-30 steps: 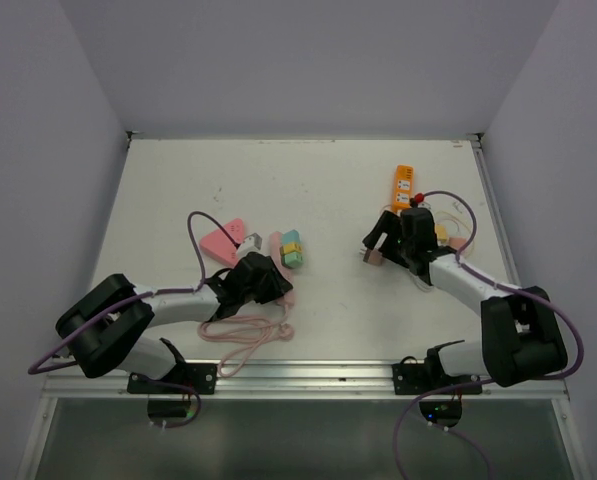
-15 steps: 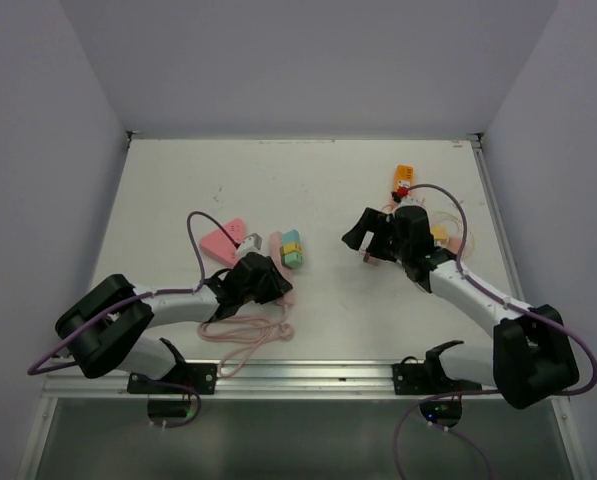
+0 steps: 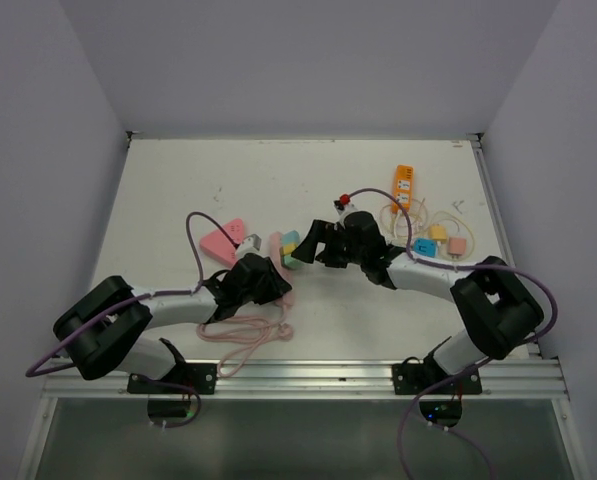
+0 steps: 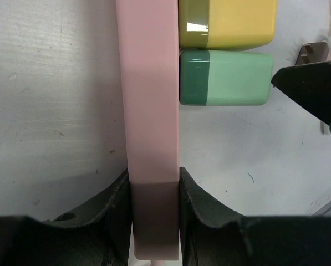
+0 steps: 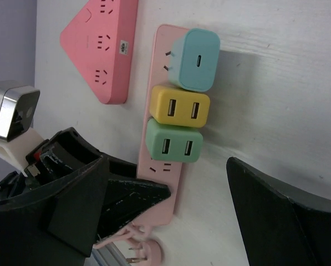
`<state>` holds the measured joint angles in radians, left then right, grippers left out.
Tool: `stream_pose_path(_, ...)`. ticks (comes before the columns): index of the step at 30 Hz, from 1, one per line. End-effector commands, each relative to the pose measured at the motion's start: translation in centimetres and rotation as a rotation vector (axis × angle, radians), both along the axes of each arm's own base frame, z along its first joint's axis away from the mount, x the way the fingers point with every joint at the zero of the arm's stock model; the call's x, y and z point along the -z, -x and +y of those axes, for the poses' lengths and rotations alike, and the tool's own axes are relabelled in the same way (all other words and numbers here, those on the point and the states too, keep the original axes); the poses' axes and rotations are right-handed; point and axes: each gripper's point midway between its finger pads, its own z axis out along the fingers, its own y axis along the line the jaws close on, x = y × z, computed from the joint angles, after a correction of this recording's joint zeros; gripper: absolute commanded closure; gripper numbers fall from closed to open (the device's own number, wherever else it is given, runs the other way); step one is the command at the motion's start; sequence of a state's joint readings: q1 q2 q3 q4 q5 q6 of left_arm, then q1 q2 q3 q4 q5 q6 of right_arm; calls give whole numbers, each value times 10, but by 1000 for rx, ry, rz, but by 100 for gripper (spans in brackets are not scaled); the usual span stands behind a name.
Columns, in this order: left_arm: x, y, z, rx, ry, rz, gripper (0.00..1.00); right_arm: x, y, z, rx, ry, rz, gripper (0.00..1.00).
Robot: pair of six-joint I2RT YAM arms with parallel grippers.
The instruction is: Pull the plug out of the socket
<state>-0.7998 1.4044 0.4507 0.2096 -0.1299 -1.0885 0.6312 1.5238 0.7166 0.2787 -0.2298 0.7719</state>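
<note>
A pink power strip (image 4: 148, 83) lies on the white table with a teal plug (image 5: 195, 60), a yellow plug (image 5: 179, 105) and a green plug (image 5: 173, 141) seated in it side by side. My left gripper (image 4: 152, 177) is shut on the strip's cable end; in the top view it (image 3: 266, 277) sits just below the plugs (image 3: 291, 248). My right gripper (image 5: 195, 194) is open and empty, its jaws wide apart, hovering right beside the plugs (image 3: 313, 242). The green plug (image 4: 226, 77) is the nearest to my left fingers.
A pink triangular socket (image 3: 221, 240) lies left of the strip. The strip's pink cable (image 3: 243, 335) coils near the front edge. An orange power strip (image 3: 404, 186) and loose plugs with cables (image 3: 443, 236) lie at the right.
My right arm has swung left from beside the orange strip across the table to the plugs on the pink strip. My left gripper has kept its hold and has not moved.
</note>
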Motion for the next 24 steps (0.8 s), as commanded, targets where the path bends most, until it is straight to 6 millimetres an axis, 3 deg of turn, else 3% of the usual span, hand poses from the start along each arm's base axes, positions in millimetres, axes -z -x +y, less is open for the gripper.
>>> stream_pose_path(1, 28, 18, 26, 26, -127, 51, 100, -23, -11, 28, -30, -97, -51, 10)
stream_pose_path(11, 28, 18, 25, 35, -123, 51, 100, 8, -13, 49, -69, -80, 4, 18)
stream_pose_path(14, 28, 18, 25, 35, -124, 52, 100, 14, -12, 53, -89, -83, 17, 29)
stream_pose_path(23, 26, 18, 23, 39, -112, 46, 100, 16, -1, 52, -107, -103, 19, 81)
stream_pose_path(24, 26, 18, 23, 39, -113, 43, 93, 14, -2, 51, -107, -106, 16, 84)
